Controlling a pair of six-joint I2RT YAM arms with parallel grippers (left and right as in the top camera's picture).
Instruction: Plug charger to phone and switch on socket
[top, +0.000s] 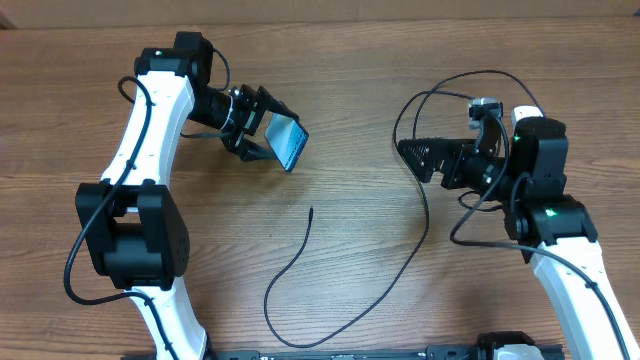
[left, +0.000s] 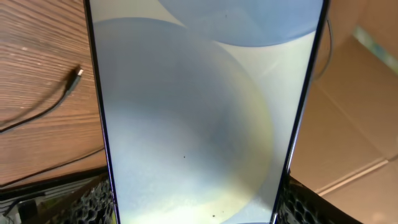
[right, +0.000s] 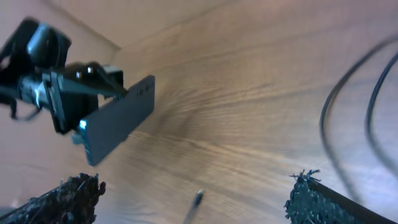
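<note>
Gripping phone (top: 291, 143), seemingly: left end effector (top: 264, 130)

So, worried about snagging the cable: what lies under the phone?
Bare wooden table shows under the phone, which is held off it; the charger tip lies apart. The patch right behind it is hidden by the phone.

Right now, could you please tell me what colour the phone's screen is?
The phone screen glows pale blue and white; the left wrist view shows it best.

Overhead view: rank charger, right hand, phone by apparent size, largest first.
1. charger, far the longest span
2. right hand
3. phone, tilted in the left hand, so foreshortened; 2 versus 3 unsure
</note>
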